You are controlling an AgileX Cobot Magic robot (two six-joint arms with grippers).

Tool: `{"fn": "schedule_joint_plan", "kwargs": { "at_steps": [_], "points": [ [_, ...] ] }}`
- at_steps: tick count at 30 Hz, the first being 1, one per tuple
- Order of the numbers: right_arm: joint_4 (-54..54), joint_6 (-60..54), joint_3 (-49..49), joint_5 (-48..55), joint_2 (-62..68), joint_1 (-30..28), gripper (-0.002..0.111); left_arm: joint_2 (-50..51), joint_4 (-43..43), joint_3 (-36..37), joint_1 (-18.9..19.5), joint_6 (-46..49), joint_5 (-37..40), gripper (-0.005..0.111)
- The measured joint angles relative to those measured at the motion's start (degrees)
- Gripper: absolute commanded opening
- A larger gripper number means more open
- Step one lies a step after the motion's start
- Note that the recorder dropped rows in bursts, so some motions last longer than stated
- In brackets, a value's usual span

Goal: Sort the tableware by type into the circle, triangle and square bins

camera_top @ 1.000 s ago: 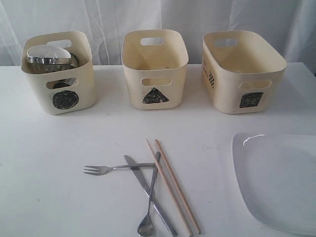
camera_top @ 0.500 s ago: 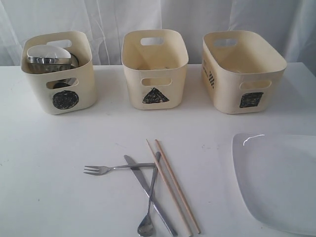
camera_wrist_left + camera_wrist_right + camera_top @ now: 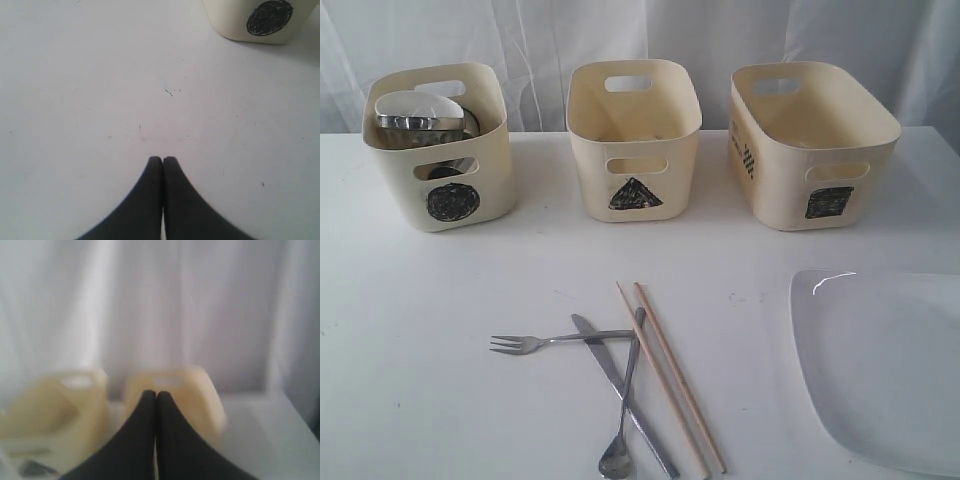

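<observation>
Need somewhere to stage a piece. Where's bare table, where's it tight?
Bare: the strip between circle bin, triangle bin, square bin and the fork; also left of it. Crowded: knife, spoon, fork cross, chopsticks alongside, front centre; plate fills front right.

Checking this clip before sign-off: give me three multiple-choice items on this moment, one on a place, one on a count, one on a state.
1. Which mark is on the bin that holds the steel tableware? A circle B triangle C square
2. How many chopsticks lie on the table? A one B two C four
3. The left gripper is: A open B shut on something C shut, empty
Answers: A, steel shines inside the circle bin; B, two wooden sticks lie side by side; C, its fingers meet with nothing between them.
</observation>
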State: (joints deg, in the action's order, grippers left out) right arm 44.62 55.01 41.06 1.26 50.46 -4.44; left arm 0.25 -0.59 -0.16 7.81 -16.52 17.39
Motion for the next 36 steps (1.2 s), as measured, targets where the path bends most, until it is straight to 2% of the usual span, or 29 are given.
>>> {"fn": "schedule_joint_plan", "kwargs": {
  "at_steps": [2,4,8,11,13,15,18,24,27,31,36],
  "points": [
    [-1.3,0.3,0.0,14.0,4.4,0.0,0.000,0.0,0.0,0.0,0.0,0.0,0.0,0.000],
    [-6.3,-9.0,0.0,28.2,7.7,0.0,0.000,0.0,0.0,0.0,0.0,0.0,0.0,0.000],
    [-20.6,-28.5,0.0,45.6,12.6,0.0,0.000,0.0,0.0,0.0,0.0,0.0,0.0,0.000],
    [-39.0,-45.1,0.0,50.7,13.6,0.0,0.000,0.0,0.0,0.0,0.0,0.0,0.0,0.000],
    [-56.2,-58.6,0.0,54.3,13.7,0.5,0.000,0.0,0.0,0.0,0.0,0.0,0.0,0.000],
    [-70.8,-67.2,0.0,57.0,13.7,2.7,0.000,0.0,0.0,0.0,0.0,0.0,0.0,0.000],
    [-80.8,-70.7,0.2,56.7,13.8,8.3,0.000,0.0,0.0,0.0,0.0,0.0,0.0,0.000],
    [-82.5,-69.8,4.0,50.6,21.2,24.6,0.000,0.0,0.0,0.0,0.0,0.0,0.0,0.000],
    [-78.4,-68.0,8.2,47.1,29.1,31.5,0.000,0.0,0.0,0.0,0.0,0.0,0.0,0.000],
    [-71.3,-62.0,12.2,44.9,37.0,33.7,0.000,0.0,0.0,0.0,0.0,0.0,0.0,0.000],
    [-67.5,-60.2,13.2,43.2,41.5,34.1,0.000,0.0,0.0,0.0,0.0,0.0,0.0,0.000]
  ]
}}
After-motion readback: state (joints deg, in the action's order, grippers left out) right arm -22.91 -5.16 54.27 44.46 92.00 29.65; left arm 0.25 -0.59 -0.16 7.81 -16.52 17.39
